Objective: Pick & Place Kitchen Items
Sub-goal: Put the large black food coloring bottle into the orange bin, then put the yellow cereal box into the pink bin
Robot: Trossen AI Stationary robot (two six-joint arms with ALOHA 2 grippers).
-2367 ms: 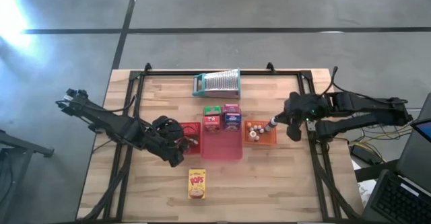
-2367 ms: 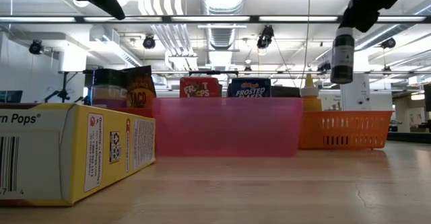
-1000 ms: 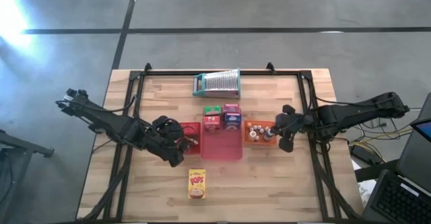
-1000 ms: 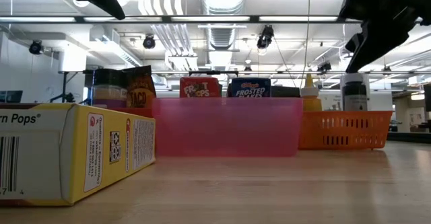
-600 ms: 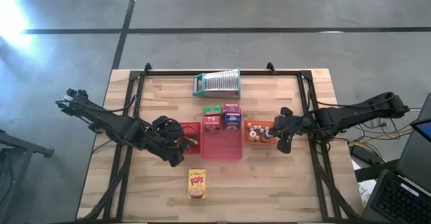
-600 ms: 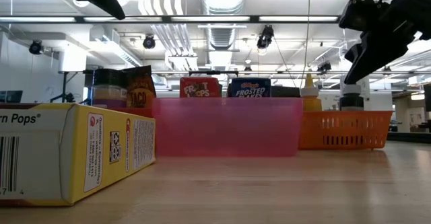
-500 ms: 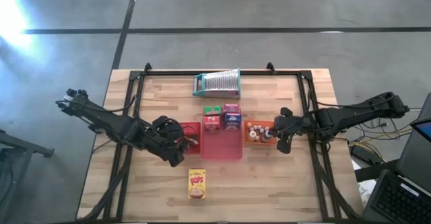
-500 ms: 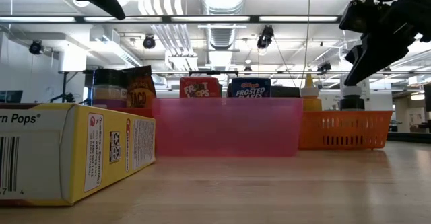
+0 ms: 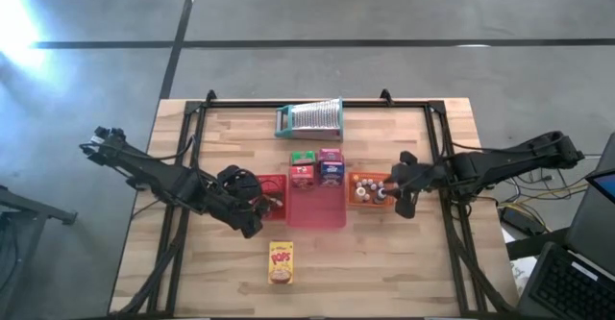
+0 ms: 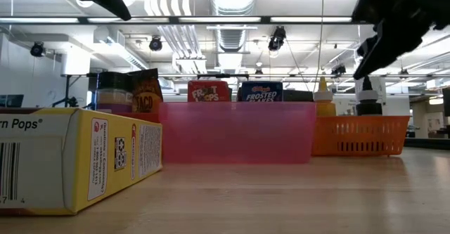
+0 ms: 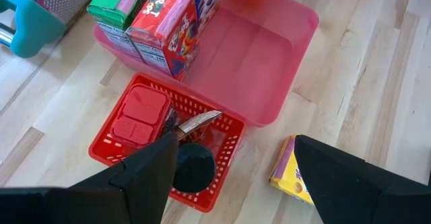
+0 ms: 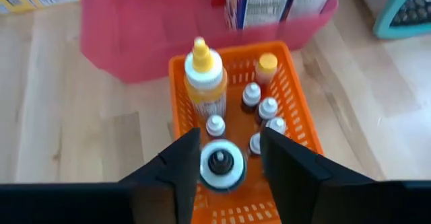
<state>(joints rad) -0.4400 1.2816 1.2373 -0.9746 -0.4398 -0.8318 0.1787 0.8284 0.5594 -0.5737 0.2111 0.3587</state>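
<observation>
My right gripper [image 12: 229, 146] [image 9: 387, 189] is open over the near end of the orange basket [image 9: 370, 201]. Its fingers stand on either side of a dark bottle with a white cap [image 12: 221, 163] [image 10: 366, 97], just above it. That bottle stands upright in the basket among several small bottles and a yellow squeeze bottle [image 12: 205, 76]. My left gripper [image 11: 232, 177] [image 9: 252, 214] hangs open and empty over the red basket [image 11: 222, 126], which holds a brown packet and a dark jar [image 11: 192, 170]. A yellow cereal box [image 9: 281, 262] lies flat on the table.
A pink bin [image 9: 317, 214] sits between the two baskets, with green, red, pink and blue boxes [image 9: 317, 164] standing at its far end. A ribbed metal grater with a teal frame [image 9: 309, 118] lies near the far edge. Bare wood lies around the yellow box.
The dark bottle under my right gripper has sunk lower into the orange basket and stands there on its own. The right gripper has shifted slightly toward the table's left and has come down lower.
</observation>
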